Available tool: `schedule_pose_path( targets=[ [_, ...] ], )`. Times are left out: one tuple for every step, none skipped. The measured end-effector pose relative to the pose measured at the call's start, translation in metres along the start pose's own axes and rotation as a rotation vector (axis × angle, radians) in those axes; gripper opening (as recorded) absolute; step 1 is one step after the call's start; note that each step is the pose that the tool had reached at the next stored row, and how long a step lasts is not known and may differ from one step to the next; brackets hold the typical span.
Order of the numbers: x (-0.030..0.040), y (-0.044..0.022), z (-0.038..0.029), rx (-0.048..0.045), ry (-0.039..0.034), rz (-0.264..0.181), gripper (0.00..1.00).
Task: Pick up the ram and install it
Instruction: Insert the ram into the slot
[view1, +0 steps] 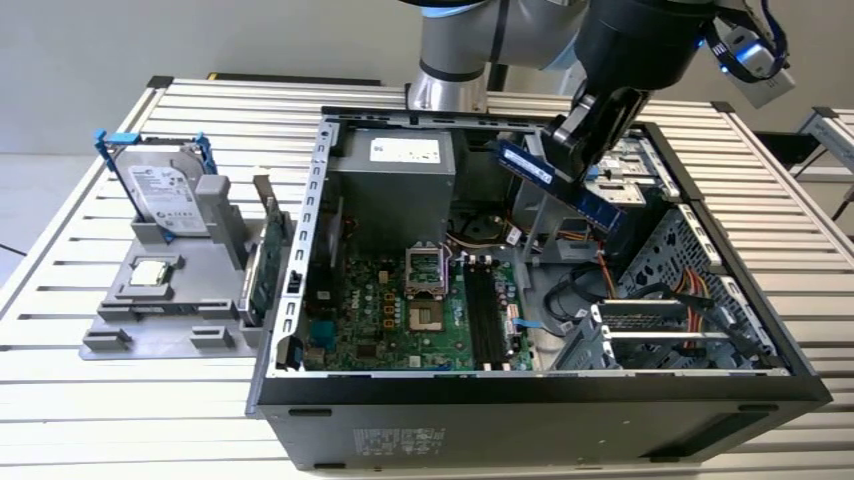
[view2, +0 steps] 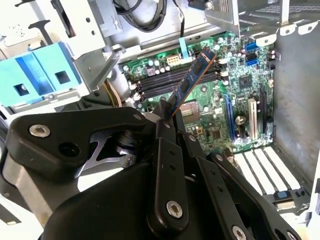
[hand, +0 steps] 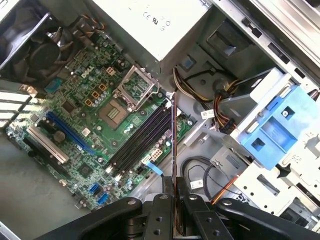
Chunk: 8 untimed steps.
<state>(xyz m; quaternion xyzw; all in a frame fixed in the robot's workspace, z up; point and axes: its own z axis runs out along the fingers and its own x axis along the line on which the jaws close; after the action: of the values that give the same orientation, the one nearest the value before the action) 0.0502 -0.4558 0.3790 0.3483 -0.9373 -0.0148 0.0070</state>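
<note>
**Ram held above an open computer.** The computer case (view1: 534, 395) lies on its side on a slatted desk (view1: 80, 410), with the motherboard (view1: 387, 310) facing up. The tool (view1: 571, 150) hangs over the far part of the case, toward the exterior view's right. Its fingers are clamped on the middle of the ram (view1: 561, 185).

The blue stick is clear of the board and touches nothing else. In the exterior view its long axis slants downward toward that view's right, above the cables and the drive cage (view1: 681, 270). The black memory slots (view1: 487, 320) lie lower, toward the exterior view's left and nearer the camera, beside the processor socket (view1: 424, 290).

In the first wrist view the ram is seen edge-on and crosses the direction of the slots at an angle. The second wrist view shows the same skew. On this evidence, stick and slots are not yet parallel.

A hard drive (view1: 167, 195) and a green card (view1: 267, 260) stand in a grey holder (view1: 147, 320) outside the case.
</note>
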Motion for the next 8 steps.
schedule_pose_path(
  targets=[
    [0.0003, -0.0004, 0.0000, 0.0000, -0.0003, 0.009, 0.00],
    [0.0006, -0.0007, 0.0000, -0.0001, -0.0006, 0.017, 0.00],
    [0.0009, -0.0011, 0.0000, -0.0001, -0.0009, 0.026, 0.00],
    [0.0012, -0.0014, 0.0000, -0.0001, -0.0012, 0.035, 0.00],
    [0.0015, -0.0017, 0.0000, -0.0001, -0.0014, 0.044, 0.00],
    [0.0017, -0.0020, 0.0000, -0.0001, -0.0018, 0.054, 0.00],
    [0.0020, -0.0023, 0.0000, -0.0002, -0.0021, 0.063, 0.00],
    [0.0022, -0.0025, 0.0000, -0.0002, -0.0023, 0.072, 0.00]
  ],
)
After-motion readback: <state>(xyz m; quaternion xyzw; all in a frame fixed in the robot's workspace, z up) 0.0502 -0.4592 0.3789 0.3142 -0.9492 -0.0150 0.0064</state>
